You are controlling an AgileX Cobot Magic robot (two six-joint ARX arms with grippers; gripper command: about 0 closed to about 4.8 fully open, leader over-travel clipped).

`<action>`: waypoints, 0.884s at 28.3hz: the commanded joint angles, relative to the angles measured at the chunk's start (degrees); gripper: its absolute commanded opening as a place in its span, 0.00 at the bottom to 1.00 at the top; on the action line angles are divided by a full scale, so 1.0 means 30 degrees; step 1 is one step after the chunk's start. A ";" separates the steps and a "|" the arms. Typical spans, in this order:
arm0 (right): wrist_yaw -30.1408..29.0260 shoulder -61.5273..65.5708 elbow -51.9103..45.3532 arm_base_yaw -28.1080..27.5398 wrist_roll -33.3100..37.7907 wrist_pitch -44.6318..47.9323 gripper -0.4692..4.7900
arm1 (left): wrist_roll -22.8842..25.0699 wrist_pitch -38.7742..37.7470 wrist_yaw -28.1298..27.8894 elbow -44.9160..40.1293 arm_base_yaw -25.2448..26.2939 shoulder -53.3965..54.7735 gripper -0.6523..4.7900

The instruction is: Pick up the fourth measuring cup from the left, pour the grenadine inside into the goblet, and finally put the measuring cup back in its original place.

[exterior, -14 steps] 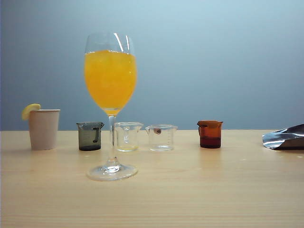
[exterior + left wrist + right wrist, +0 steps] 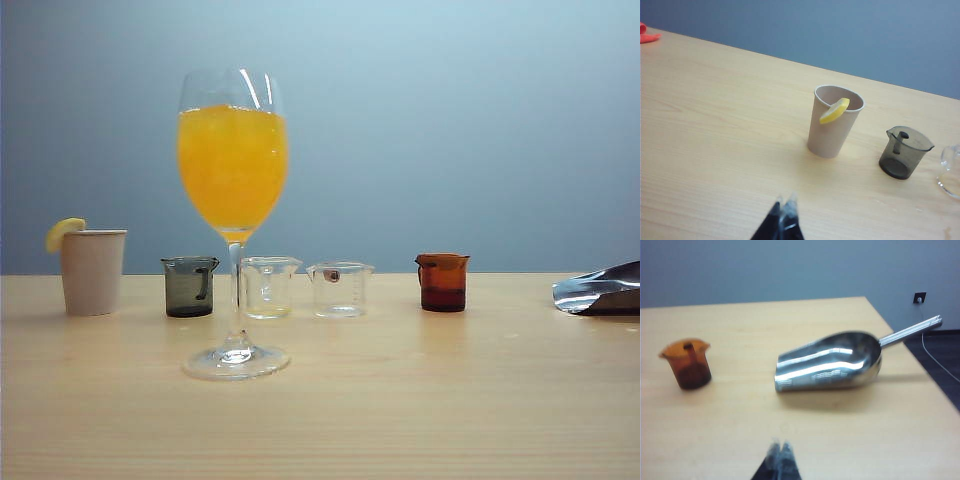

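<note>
I see the four measuring cups standing in a row along the far side of the worktop (image 2: 320, 420), a layout that lets me count from the left: smoky grey cup (image 2: 190, 286), two clear ones, then the fourth measuring cup (image 2: 442, 282), amber-orange, well apart from the others. The grenadine (image 2: 442, 299) sits as a dark band in its lower part. The goblet (image 2: 233, 220) stands nearer the camera, in front of the second cup, holding orange juice (image 2: 233, 165) with room left under the rim.

My right gripper (image 2: 780, 452) hangs back over the near worktop, fingers pressed together and holding nothing; the amber cup (image 2: 686, 363) stands upright, well ahead of the tips and off to one side, with a steel scoop (image 2: 832, 361) on the other side. My left gripper (image 2: 783, 212) is likewise closed and empty, short of the paper cup (image 2: 832, 122). I judge the pickup not yet begun.
</note>
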 commanded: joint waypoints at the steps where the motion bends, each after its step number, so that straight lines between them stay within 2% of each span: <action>1: -0.0029 -0.0022 0.3009 0.0000 0.0066 -0.1829 0.08 | -0.0058 -0.3067 -0.0066 0.2616 -0.0007 -0.0022 0.11; 6: -0.0029 0.0372 0.5617 0.0000 0.0066 -0.2798 0.08 | -0.0925 -0.3111 -0.0044 0.4546 -0.0007 0.0036 0.11; 9: -0.0466 0.1654 0.7023 0.0015 0.0066 -0.3198 0.08 | -0.0889 -0.3286 0.0444 0.5952 -0.0007 0.0736 0.11; 13: -0.0984 0.4707 0.9085 0.0015 0.0313 -0.3002 0.08 | -0.0889 -0.3169 0.1326 0.8116 -0.0007 0.2936 0.11; 15: -0.1253 0.6572 1.0178 0.0015 0.0576 -0.2885 0.08 | -0.0903 -0.3126 0.2339 0.9413 -0.0007 0.4575 0.11; 19: -0.2237 0.9435 1.1038 0.0073 0.1013 -0.0612 0.08 | -0.0838 -0.2936 0.4320 1.1453 -0.0291 0.7679 0.11; 25: -0.1399 1.2451 1.1038 0.1858 0.1515 0.3242 0.08 | -0.0831 -0.0772 0.3869 1.3741 -0.2732 1.0710 0.11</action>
